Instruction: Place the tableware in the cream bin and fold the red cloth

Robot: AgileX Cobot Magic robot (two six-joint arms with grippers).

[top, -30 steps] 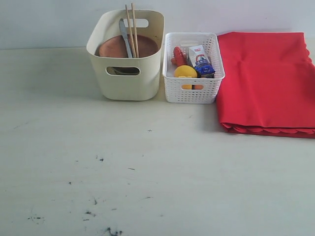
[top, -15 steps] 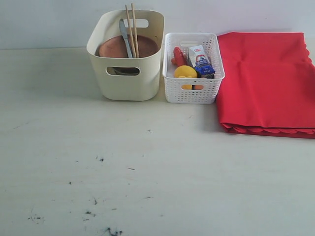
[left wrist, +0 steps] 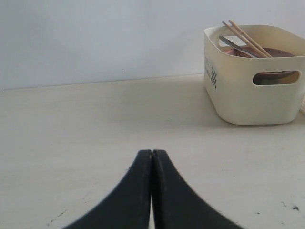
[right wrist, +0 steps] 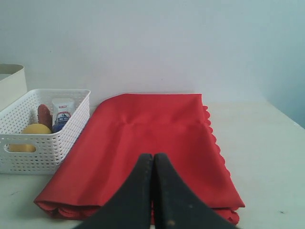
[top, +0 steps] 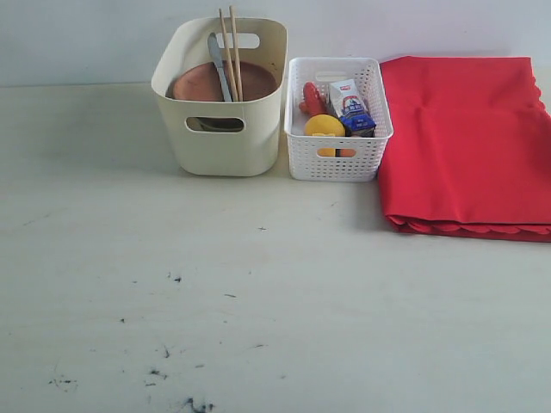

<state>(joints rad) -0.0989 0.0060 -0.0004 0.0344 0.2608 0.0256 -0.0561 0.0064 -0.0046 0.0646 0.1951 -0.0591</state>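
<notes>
The cream bin (top: 222, 129) stands at the back of the table and holds the brown plate (top: 200, 83), the metal knife (top: 219, 66) and the upright chopsticks (top: 230, 50); it shows too in the left wrist view (left wrist: 248, 90). Folded flat in layers, the red cloth (top: 465, 142) lies at the back right with its scalloped edge toward the front (right wrist: 157, 129). My left gripper (left wrist: 152, 153) is shut and empty, over bare table well short of the bin. The right gripper (right wrist: 153, 156) is shut and empty, in front of the cloth. Neither arm appears in the exterior view.
A white lattice basket (top: 338, 159) stands between bin and cloth, holding a lemon (top: 324, 126), a milk carton (top: 349, 105) and a red sausage (top: 312, 99). Dark scuff marks (top: 164, 348) speckle the front of the table. A pale wall runs behind everything.
</notes>
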